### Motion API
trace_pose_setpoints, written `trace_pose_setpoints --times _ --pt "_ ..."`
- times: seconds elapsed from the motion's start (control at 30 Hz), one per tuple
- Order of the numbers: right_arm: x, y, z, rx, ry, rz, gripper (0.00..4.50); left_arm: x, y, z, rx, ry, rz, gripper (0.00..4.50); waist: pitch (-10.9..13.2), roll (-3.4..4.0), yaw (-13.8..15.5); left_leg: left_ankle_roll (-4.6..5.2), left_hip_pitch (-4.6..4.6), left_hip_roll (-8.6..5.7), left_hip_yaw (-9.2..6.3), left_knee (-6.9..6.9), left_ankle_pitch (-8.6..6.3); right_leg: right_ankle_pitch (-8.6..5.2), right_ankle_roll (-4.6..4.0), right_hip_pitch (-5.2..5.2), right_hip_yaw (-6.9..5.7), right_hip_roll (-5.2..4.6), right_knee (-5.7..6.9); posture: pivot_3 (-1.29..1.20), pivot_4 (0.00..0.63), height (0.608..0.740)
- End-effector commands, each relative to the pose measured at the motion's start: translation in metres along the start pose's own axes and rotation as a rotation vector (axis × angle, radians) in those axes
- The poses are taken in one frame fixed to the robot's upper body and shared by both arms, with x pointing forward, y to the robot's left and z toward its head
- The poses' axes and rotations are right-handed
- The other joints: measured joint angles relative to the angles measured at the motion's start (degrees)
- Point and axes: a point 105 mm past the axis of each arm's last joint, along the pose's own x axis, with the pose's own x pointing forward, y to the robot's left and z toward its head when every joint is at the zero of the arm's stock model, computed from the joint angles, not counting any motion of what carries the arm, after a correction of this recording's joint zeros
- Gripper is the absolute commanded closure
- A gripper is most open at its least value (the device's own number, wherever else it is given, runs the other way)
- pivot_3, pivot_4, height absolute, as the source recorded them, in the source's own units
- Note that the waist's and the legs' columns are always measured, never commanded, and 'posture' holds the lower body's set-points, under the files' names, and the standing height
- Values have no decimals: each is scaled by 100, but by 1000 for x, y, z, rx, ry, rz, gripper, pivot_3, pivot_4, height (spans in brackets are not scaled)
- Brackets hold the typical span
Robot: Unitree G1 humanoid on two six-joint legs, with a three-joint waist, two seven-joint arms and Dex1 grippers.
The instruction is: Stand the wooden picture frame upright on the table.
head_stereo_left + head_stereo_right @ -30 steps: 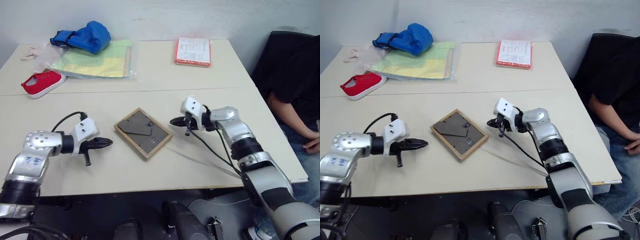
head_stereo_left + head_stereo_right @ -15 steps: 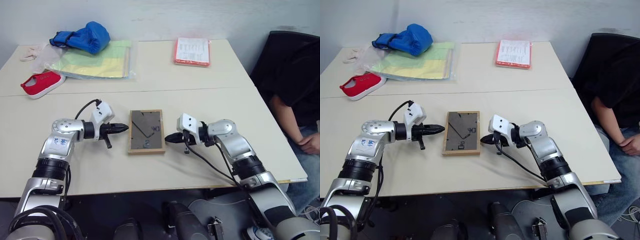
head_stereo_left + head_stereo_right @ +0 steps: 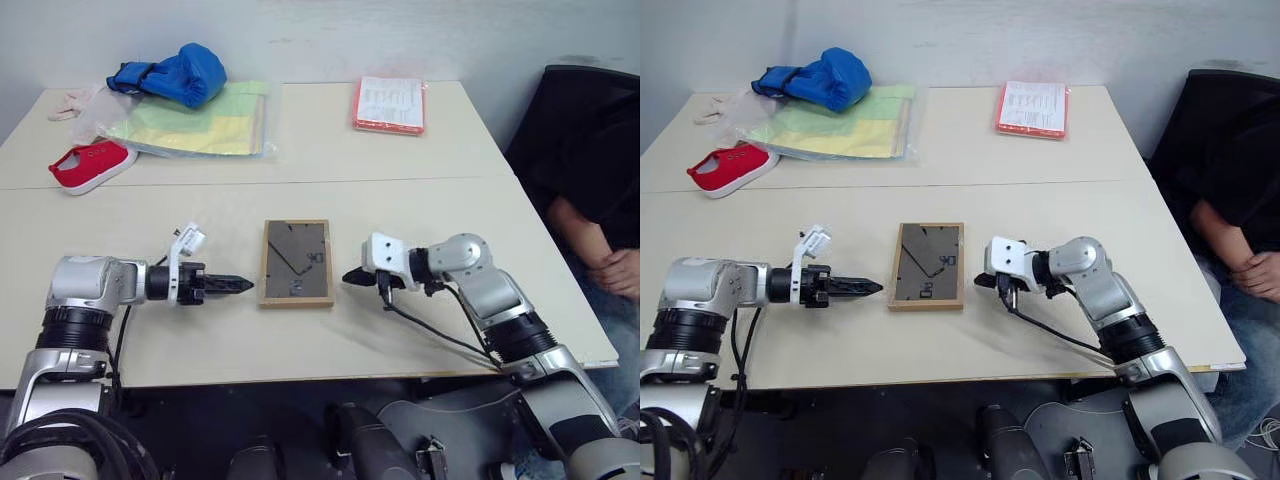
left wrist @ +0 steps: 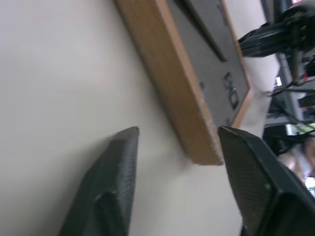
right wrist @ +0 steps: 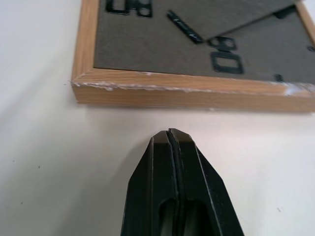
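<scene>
The wooden picture frame [image 3: 296,262] lies flat on the table [image 3: 420,215] with its dark grey back board and folded stand facing up. My left gripper [image 3: 245,285] lies low over the table just left of the frame's near left corner. It is open, and that corner [image 4: 199,137] shows just beyond its fingertips, apart from both. My right gripper [image 3: 350,277] is shut and empty, pointing at the frame's right edge [image 5: 187,93] with a small gap to the wood.
At the back left lie a red shoe [image 3: 88,163], a blue glove [image 3: 170,75] and a yellow-green folder [image 3: 200,120]. A red-edged paper pad [image 3: 388,103] lies at the back right. A person in black [image 3: 590,160] sits past the table's right edge.
The frame has turned from diagonal to square with the table. My left gripper moved in beside it, rolled and opened. My right gripper drew back along the frame's right side, still shut.
</scene>
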Motion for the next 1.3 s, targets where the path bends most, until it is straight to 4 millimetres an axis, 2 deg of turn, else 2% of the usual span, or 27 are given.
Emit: trace_pose_setpoints --times 0.03,0.1,0.23,0.33,0.47,0.57,0.73,0.83,0.87,0.97,1.07,1.17,1.3 --pt "3 -7 9 -43 -17 -32 4500 16 -6 -6 -42 43 -17 621 0 0 3 -1 1 0 0 0 0 0 0 0 0 -1 0 0 150 740" --pt "6 -5 11 -50 -21 -23 4500 29 0 -14 -38 82 31 38 -3 2 23 -2 9 0 0 0 1 0 0 7 0 -2 0 0 150 740" --pt "11 -2 14 -61 -26 -15 4500 48 1 -21 -56 119 41 38 -22 19 130 0 49 -9 0 0 0 0 0 45 1 -9 -3 0 150 740" --pt "14 -2 17 -64 -30 -11 4500 66 -11 -24 -60 138 -23 38 -29 26 191 1 65 -11 2 -2 -1 -1 1 63 3 -9 -5 0 150 740" --pt "16 -2 17 -63 -33 -13 4500 83 -27 -16 -70 118 -92 38 -31 28 298 8 70 -17 -1 -2 -5 -2 3 73 2 -14 -12 0 150 740" --pt "14 -3 17 -60 -34 -21 4500 79 -32 -3 -73 72 -111 650 -31 28 311 10 66 -17 -2 -2 -6 -2 4 72 1 -14 -16 0 150 740" --pt "11 -3 15 -61 -34 -36 4500 69 -32 3 -76 49 -112 2132 -29 24 222 5 52 -14 1 -2 -3 -2 4 48 2 -13 -7 0 150 740" --pt "-7 -13 22 18 -82 -98 4500 53 -39 11 -56 14 -146 3011 -28 23 130 -4 40 -14 2 -2 2 -2 4 33 3 -12 5 0 150 740" --pt "-12 -14 25 34 -97 -104 4500 49 -42 12 -47 7 -157 3171 -26 23 112 -6 40 -13 2 -2 3 -2 3 30 4 -12 8 0 150 740" --pt "-37 -23 45 203 -205 -111 3964 41 -55 17 1 -14 -195 3171 -24 23 60 -11 33 -9 1 -4 6 -3 3 22 4 -10 11 0 150 740" --pt "-52 -29 70 334 -313 -88 2964 37 -66 17 46 -25 -223 3171 -24 23 37 -11 29 -7 -2 -4 6 -3 2 21 1 -10 11 0 150 740" --pt "-52 -35 96 441 -396 -58 1971 37 -79 17 108 -26 -251 3171 -24 23 -13 -13 28 -7 -2 -4 7 -3 2 17 1 -9 13 0 150 740" --pt "-36 -45 107 499 -415 -51 644 39 -94 17 180 -39 -299 3171 -24 23 -13 -17 28 -4 -4 -7 9 -5 -3 15 2 -5 13 0 150 740"
